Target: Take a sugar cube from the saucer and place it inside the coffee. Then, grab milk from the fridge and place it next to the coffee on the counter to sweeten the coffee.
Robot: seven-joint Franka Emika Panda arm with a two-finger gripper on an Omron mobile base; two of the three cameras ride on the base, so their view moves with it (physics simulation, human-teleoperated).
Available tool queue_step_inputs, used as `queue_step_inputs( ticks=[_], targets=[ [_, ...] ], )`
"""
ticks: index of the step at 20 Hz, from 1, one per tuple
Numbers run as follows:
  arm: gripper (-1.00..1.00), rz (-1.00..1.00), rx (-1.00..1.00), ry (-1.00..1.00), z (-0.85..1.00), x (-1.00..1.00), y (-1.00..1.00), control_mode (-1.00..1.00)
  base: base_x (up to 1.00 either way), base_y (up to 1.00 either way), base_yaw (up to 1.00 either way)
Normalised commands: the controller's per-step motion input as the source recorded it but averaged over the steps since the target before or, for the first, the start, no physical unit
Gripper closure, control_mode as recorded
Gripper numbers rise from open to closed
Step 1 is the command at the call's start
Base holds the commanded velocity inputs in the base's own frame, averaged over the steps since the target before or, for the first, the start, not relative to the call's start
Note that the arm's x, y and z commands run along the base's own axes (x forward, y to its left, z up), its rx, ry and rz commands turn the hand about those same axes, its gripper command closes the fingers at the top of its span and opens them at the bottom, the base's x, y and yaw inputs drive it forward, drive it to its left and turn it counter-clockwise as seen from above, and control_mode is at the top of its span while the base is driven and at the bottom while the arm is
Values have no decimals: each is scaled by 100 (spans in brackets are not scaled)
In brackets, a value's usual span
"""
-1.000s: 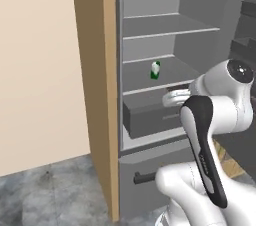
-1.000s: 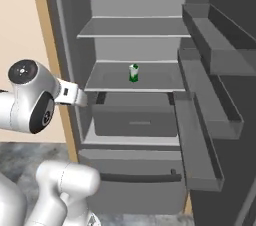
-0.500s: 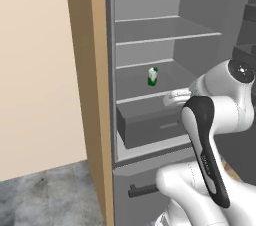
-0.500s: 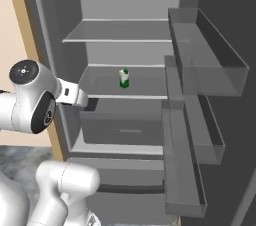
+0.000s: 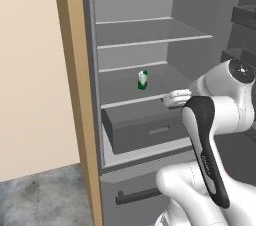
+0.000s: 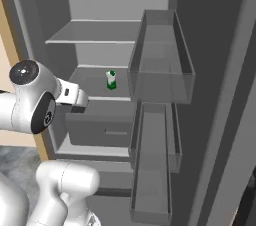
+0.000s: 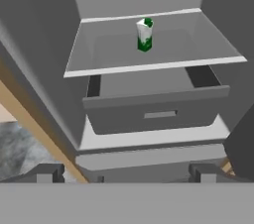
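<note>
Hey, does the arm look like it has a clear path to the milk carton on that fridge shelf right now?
Probably yes. The fridge door stands open, the milk stands alone on its shelf, and the open gripper faces it with nothing between, though it is not yet at the shelf.

The milk point(image 5: 142, 80) carton, white above and green below, stands upright on a grey shelf of the open fridge point(image 5: 150, 30), just above the grey drawer point(image 7: 154, 111), which is pulled partly out.
</note>
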Motion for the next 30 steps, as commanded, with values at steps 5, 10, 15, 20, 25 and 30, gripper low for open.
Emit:
queue_step_inputs(
  ticks=[5, 10, 15, 20, 25, 30],
  targets=[
    [-100, 0, 0, 0, 0, 0, 0, 100, 38, -4, 0],
    [-100, 0, 0, 0, 0, 16, 0, -100, 20, 0, 0],
    [-100, -2, 0, 1, -2, 58, -3, -100, 0, 0, 0],
    [-100, -7, 0, 0, -17, 65, -11, -100, 0, 0, 0],
    [-100, -11, -1, 1, -56, 51, -1, -100, 0, 0, 0],
    [-100, -20, 0, 0, -29, 66, 0, -100, 0, 0, 0]
  ],
)
